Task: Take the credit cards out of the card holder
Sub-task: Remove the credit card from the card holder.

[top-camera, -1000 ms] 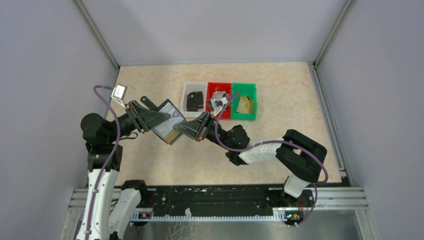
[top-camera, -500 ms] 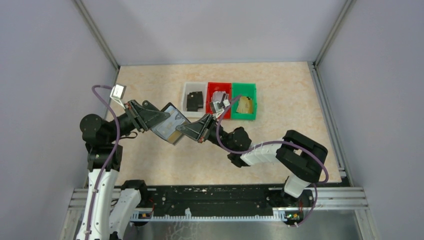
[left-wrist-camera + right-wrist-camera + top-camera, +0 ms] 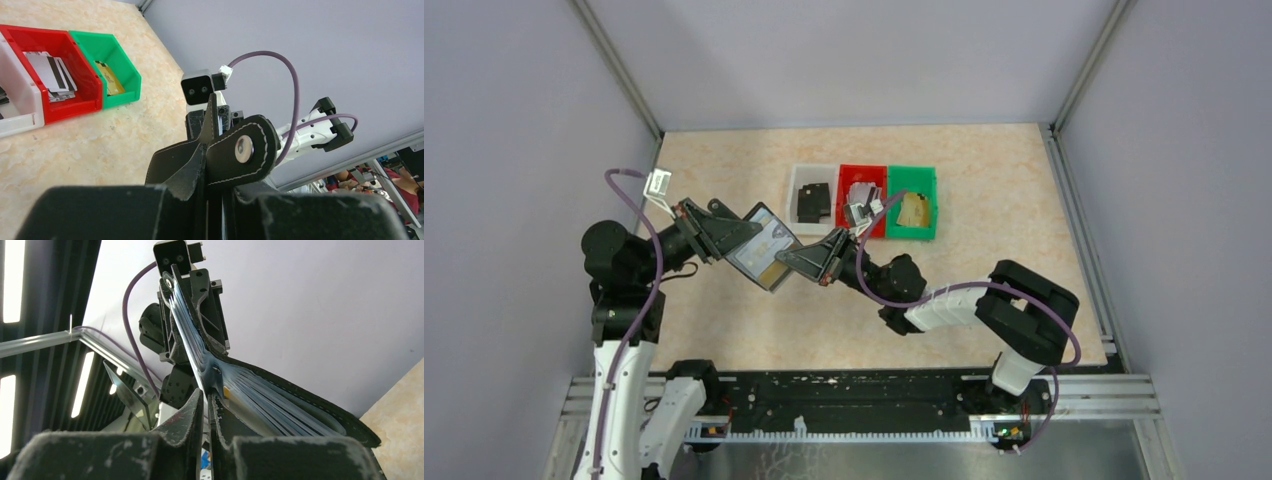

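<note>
The black card holder [image 3: 762, 243] hangs open in the air between both arms, with its pale blue-grey panels fanned out [image 3: 280, 400]. My left gripper [image 3: 742, 232] is shut on its left side. In the left wrist view the black flap and the strap tab [image 3: 240, 150] with its metal snap rise from between the jaws [image 3: 215, 192]. My right gripper [image 3: 786, 262] is shut at the holder's lower right edge, where a gold-tan credit card [image 3: 767, 271] sticks out. Its fingers [image 3: 207, 400] pinch that thin edge.
Three small bins stand side by side at the back. The white bin [image 3: 796, 195] holds a black item, the red bin [image 3: 844, 180] holds silvery cards [image 3: 50, 75], and the green bin [image 3: 929, 200] holds a gold card [image 3: 111, 82]. Side walls close in the table.
The left gripper's jaws have narrowed onto the holder, and the left arm has drawn slightly left. The holder has shifted only a little. The right gripper stays shut in place.
</note>
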Available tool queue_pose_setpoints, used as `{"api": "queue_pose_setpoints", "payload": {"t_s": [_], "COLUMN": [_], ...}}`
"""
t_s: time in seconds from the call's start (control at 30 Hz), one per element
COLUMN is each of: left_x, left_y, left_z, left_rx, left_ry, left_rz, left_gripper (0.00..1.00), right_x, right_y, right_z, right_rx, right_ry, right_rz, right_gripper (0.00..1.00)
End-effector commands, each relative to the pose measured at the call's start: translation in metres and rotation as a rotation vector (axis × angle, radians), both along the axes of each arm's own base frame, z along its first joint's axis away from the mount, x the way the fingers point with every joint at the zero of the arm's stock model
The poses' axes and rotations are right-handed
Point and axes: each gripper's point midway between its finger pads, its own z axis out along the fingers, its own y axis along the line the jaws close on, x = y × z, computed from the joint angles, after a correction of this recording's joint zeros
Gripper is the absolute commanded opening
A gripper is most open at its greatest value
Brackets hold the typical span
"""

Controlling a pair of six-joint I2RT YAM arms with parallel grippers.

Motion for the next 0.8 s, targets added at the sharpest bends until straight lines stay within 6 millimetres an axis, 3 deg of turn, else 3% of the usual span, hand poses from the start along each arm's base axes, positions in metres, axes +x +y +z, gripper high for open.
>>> {"api": "queue_pose_setpoints", "payload": {"t_s": [0.0, 0.23, 0.37, 0.47, 0.57, 0.77], "left_x": [-0.001, -0.008, -0.009, -0.008, -0.007, -0.002], "left_y": [0.001, -0.006, -0.007, -0.007, -0.007, -0.005], "left_z": [0.013, 0.010, 0.006, 0.005, 0.005, 0.017], "left_rx": [0.010, -0.056, -0.077, -0.079, -0.074, -0.083], "left_ry": [-0.029, 0.053, 0.081, 0.079, 0.076, 0.040], "left_rz": [0.007, -0.061, -0.082, -0.078, -0.075, -0.050], "left_gripper": [0.00, 0.00, 0.00, 0.00, 0.00, 0.00], "right_x": [-0.018, -0.011, -0.011, -0.010, -0.009, -0.009], "right_y": [-0.024, -0.026, -0.022, -0.021, -0.022, -0.027], "right_z": [0.049, 0.061, 0.066, 0.067, 0.065, 0.058], "right_rx": [0.206, 0.235, 0.242, 0.257, 0.261, 0.245], "right_ry": [-0.081, -0.097, -0.104, -0.100, -0.092, -0.079], "right_rz": [0.013, -0.010, -0.002, 0.004, 0.003, -0.020], "right_gripper": [0.13, 0.25, 0.26, 0.18, 0.00, 0.00]}}
